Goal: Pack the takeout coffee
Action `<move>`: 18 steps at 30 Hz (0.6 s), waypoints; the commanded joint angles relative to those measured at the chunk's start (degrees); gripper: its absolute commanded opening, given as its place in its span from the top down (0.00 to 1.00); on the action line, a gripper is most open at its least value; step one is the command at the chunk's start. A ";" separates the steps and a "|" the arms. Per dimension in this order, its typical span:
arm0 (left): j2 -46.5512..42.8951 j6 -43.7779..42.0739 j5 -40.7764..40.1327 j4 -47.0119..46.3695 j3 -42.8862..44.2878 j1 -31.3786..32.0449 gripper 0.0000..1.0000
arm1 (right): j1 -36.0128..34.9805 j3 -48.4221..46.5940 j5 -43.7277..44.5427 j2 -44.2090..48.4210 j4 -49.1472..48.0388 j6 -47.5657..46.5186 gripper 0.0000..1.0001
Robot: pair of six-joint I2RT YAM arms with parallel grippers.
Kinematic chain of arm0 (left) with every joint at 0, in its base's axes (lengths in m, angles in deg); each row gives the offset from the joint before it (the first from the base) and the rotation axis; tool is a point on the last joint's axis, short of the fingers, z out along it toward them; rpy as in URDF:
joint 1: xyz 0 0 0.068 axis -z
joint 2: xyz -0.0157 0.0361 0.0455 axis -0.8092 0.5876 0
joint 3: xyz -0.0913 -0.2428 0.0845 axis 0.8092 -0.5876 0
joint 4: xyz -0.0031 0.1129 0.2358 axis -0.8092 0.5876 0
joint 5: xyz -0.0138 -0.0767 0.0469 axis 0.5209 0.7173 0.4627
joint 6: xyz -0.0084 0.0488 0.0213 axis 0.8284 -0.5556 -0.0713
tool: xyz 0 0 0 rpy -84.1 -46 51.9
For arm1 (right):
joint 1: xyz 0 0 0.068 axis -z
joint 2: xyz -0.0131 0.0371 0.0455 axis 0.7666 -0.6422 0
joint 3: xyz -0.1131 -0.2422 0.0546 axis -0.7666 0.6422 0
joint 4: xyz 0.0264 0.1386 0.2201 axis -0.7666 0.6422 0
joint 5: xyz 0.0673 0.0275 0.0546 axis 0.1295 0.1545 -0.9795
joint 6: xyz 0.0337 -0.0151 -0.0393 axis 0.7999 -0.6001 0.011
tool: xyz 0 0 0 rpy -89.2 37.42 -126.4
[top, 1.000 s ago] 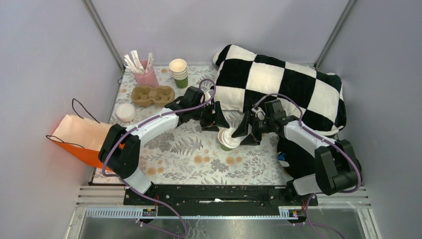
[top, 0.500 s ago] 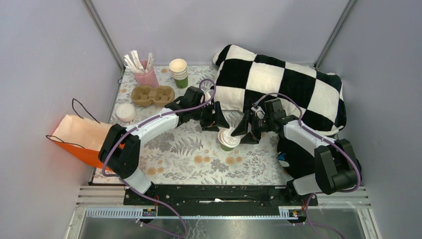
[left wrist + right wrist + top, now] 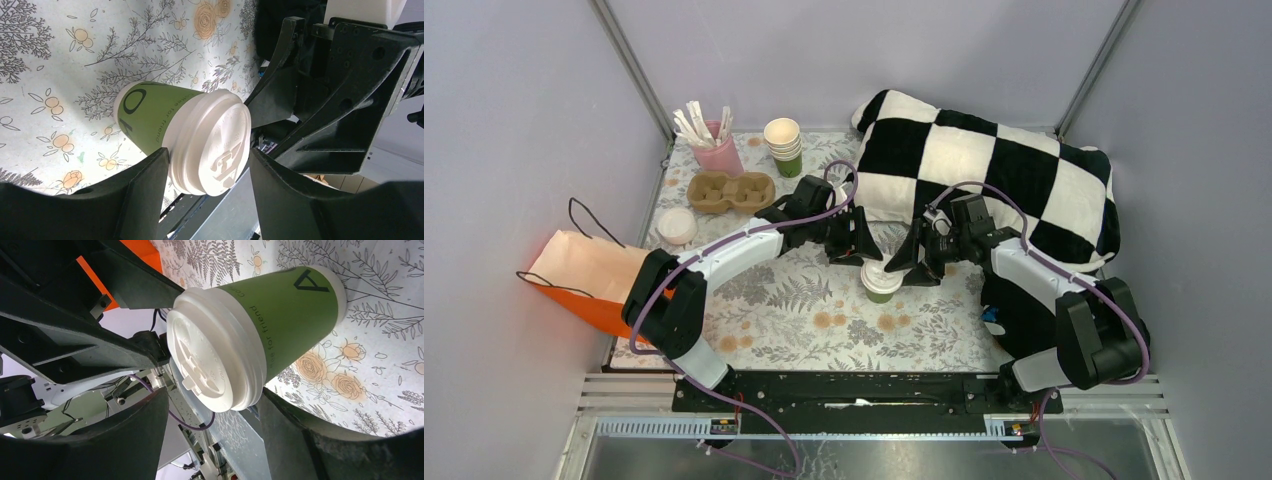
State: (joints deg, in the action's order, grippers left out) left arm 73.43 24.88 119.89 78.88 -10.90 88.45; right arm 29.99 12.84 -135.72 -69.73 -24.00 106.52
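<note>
The takeout coffee (image 3: 882,281), a green paper cup with a white lid, stands on the floral mat between my two arms. My left gripper (image 3: 856,250) reaches it from the upper left and is open. In the left wrist view the left gripper (image 3: 209,152) straddles the lid (image 3: 212,145): one finger (image 3: 145,190) touches the rim and the other stands a sliver off. My right gripper (image 3: 911,266) comes in from the right, also open. In the right wrist view the right gripper (image 3: 212,392) brackets the coffee's (image 3: 285,315) lid at its tips, with a gap on one side.
An orange paper bag (image 3: 584,275) lies open at the left edge. Behind it are a loose white lid (image 3: 676,225), a cardboard cup carrier (image 3: 731,190), a pink holder of stirrers (image 3: 714,150) and a stack of cups (image 3: 784,145). A checkered pillow (image 3: 994,170) fills the back right.
The cup still stands upright in the same spot. Both grippers have narrowed around the lid, and the right one has moved in to the left.
</note>
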 commanded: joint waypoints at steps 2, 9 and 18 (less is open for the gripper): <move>-0.24 -1.27 0.93 -0.76 0.49 0.19 0.37 | -1.43 -3.11 0.43 -0.68 0.47 -0.56 0.29; -0.37 -2.79 -0.60 1.74 1.40 0.19 0.45 | -1.48 -4.47 4.18 -0.52 5.51 -2.57 0.26; -0.92 -3.30 -1.23 2.39 0.42 0.19 0.56 | -1.47 -5.52 4.71 -0.90 6.65 -3.51 0.30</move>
State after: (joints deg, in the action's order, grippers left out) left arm 73.43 22.96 119.25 82.16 -10.88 88.47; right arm 28.99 9.98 -131.79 -70.41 -19.06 104.49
